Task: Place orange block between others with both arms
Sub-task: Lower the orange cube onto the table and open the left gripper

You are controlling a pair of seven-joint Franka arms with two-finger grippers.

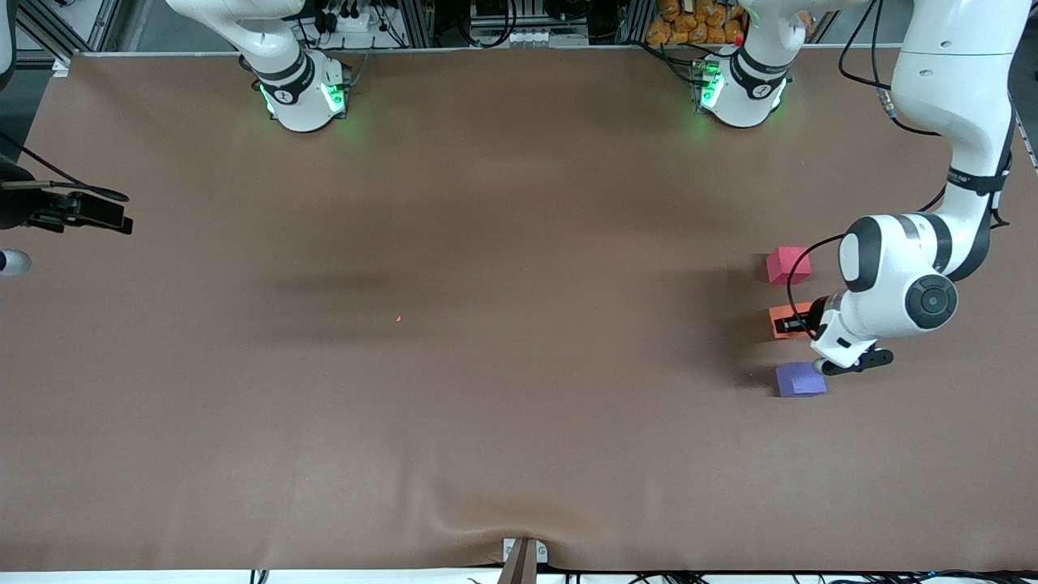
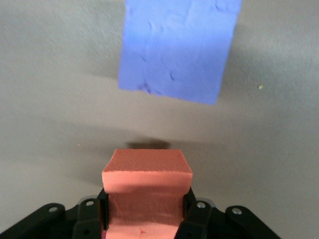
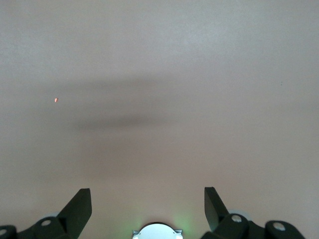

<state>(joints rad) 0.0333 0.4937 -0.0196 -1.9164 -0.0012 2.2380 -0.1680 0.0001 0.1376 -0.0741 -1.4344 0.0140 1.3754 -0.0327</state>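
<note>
At the far left edge of the front view, level with the upper middle of the frame, the right gripper hangs above the brown table at the right arm's end, its arm waiting. In the right wrist view its 2 fingers stand wide apart with nothing between them, over bare tabletop; a tiny orange speck lies on the surface in that picture's upper left part. The same speck shows left of centre in the front view.

Along the top of the front view, 2 green-lit bases stand on the table, the right arm's base in the upper left and the left arm's base in the upper right.

At the right of the front view, 3 cubes line up in a column running toward the camera. The pinkish-red cube sits highest in the frame, the purple-blue cube lowest, and the orange block lies between them, apart from both. The left gripper is clenched on the orange block. In the left wrist view the block fills the lower centre, pinched between the 2 black fingers, with the purple-blue cube at the top of that picture. Whether the block rests on the table cannot be told.
</note>
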